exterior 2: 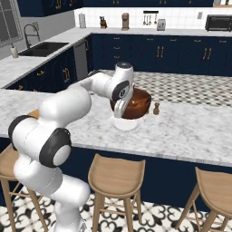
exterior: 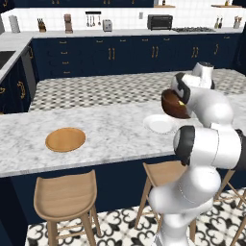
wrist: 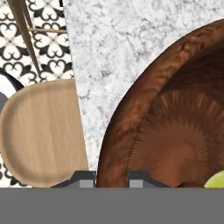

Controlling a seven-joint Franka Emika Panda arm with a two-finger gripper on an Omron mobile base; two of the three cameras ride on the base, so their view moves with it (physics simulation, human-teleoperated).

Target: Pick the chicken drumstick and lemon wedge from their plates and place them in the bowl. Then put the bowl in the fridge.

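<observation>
The dark reddish-brown wooden bowl (wrist: pixel 175 131) hangs tilted just above the marble counter, and my gripper (wrist: pixel 111 178) is shut on its near rim, one fingertip outside and one inside. A yellow-green lemon wedge (wrist: pixel 215 180) lies in the bowl's bottom. The drumstick is hidden. From the base views, the bowl (exterior: pixel 174 104) (exterior 2: pixel 135 103) hovers over the white plate (exterior: pixel 159 124) (exterior 2: pixel 127 124). The tan wooden plate (exterior: pixel 66 139) lies bare at the counter's left. The fridge is out of view.
A small brown shaker (exterior 2: pixel 157 108) stands on the counter right of the bowl. Wooden stools (exterior: pixel 65 194) (exterior 2: pixel 116 176) (wrist: pixel 43 131) line the counter's near edge. Navy cabinets, a sink (exterior 2: pixel 43 48) and a toaster oven (exterior: pixel 159 21) lie beyond.
</observation>
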